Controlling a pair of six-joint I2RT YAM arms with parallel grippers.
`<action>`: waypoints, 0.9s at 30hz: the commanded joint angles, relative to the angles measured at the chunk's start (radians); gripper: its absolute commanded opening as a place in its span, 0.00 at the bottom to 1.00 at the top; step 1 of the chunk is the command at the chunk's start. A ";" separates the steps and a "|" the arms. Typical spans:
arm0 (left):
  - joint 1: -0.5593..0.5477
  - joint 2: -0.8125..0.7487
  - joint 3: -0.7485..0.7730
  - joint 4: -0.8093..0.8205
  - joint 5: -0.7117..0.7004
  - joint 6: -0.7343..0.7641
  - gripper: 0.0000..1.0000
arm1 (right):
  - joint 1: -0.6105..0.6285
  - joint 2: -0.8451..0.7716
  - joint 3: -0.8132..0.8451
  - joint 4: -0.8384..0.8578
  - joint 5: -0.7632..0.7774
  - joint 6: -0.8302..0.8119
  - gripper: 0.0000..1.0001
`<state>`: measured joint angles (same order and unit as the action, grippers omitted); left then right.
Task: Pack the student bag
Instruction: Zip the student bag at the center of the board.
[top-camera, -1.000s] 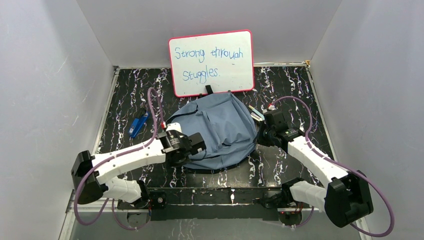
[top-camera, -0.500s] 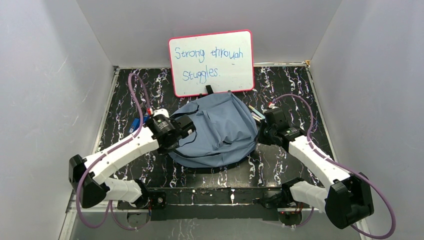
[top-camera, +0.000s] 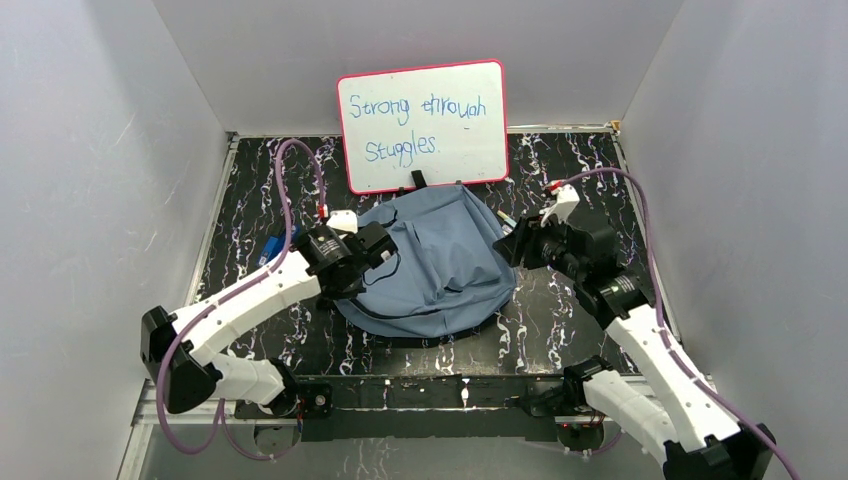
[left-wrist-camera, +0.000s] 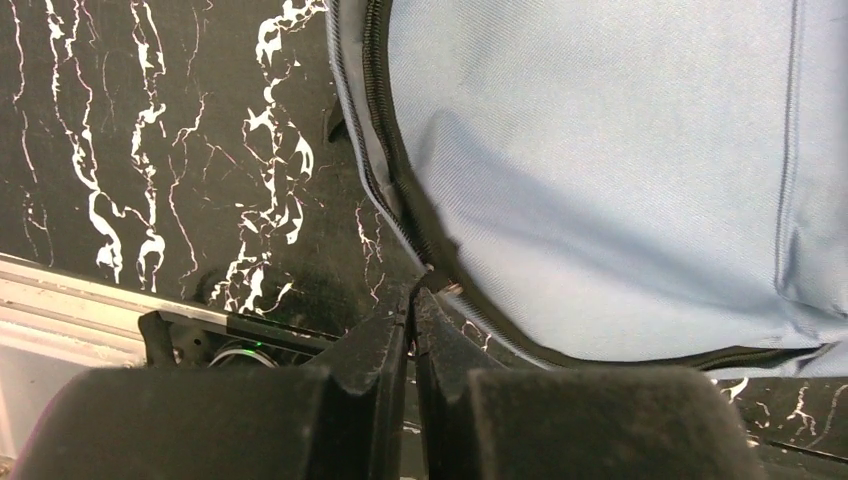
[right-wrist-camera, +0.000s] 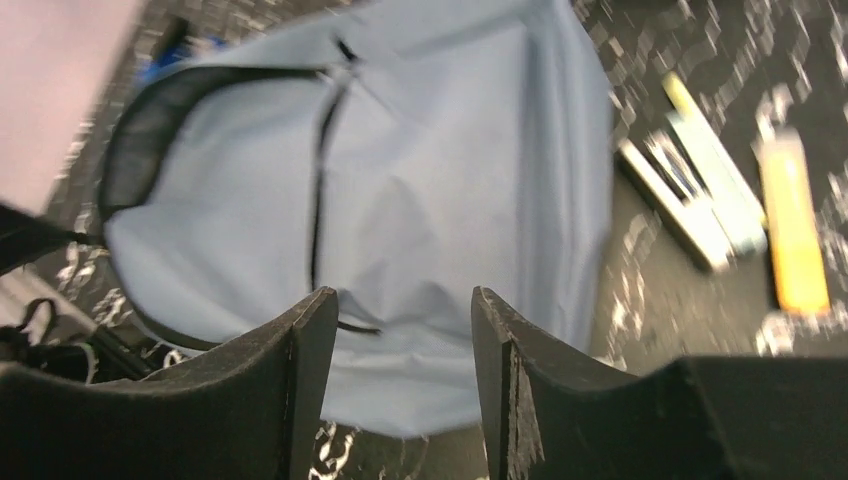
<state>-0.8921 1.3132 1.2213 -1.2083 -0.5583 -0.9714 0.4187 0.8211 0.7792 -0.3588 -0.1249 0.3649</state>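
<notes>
L gripper (left-wrist-camera: 412, 300) pinched shut at the zip (left-wrist-camera: 385, 120) of the bag (top-camera: 440, 260) lying mid-table by the whiteboard (top-camera: 425, 125), R gripper (right-wrist-camera: 405, 300) spread empty above it, so the unpinned floppy bag could drag w/ any tug, not unzip.

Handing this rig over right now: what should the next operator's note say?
Left gripper: shut, tips at the student bag's zipper; whether they grip it is unclear.
Right gripper: open, empty, over the bag.
Bag lies on the table before the whiteboard.
Done: nothing seen packed.
To do: stationery lies right of the bag, blue item to its left.
</notes>
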 joint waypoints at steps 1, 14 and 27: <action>0.007 -0.067 -0.002 0.005 -0.001 0.014 0.08 | -0.004 -0.050 -0.062 0.310 -0.249 -0.098 0.60; 0.008 -0.400 -0.146 0.105 0.026 -0.187 0.36 | 0.200 0.055 -0.114 0.643 -0.531 -0.473 0.67; 0.007 -0.504 0.003 -0.093 -0.163 -0.463 0.44 | 0.703 0.600 0.217 0.536 -0.497 -1.082 0.74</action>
<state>-0.8909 0.8764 1.1862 -1.2228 -0.6178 -1.3247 1.0870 1.3090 0.8764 0.1585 -0.6117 -0.5385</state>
